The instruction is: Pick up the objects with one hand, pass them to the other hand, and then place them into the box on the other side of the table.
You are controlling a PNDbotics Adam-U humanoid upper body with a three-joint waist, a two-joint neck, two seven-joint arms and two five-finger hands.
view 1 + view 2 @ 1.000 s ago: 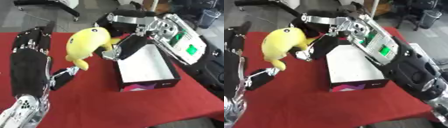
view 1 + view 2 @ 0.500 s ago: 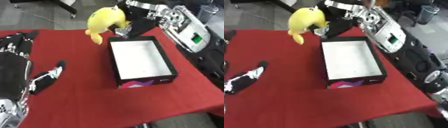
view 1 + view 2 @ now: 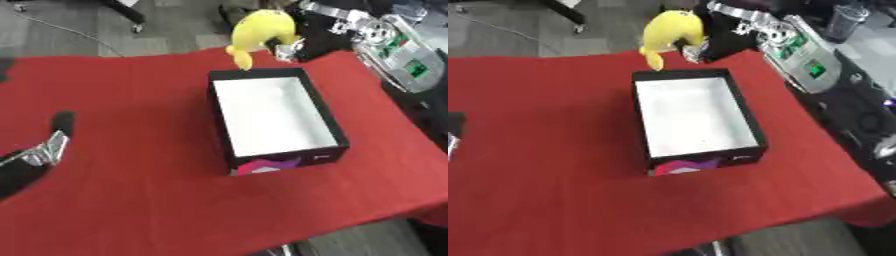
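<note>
Yellow plush toy (image 3: 260, 31) is hanging above the far edge of the black box (image 3: 325, 118) | right hand (image 3: 287, 48) is gripping it from the right | left hand (image 3: 45, 145) is hovering with relaxed fingers at the left edge above red tablecloth (image 3: 131, 100)

1 yellow plush toy (image 3: 259, 31), 1 black box (image 3: 325, 120) with white inside, 1 red table (image 3: 131, 200). 2 robot hands: right hand (image 3: 710, 42), left hand (image 3: 48, 145).
</note>
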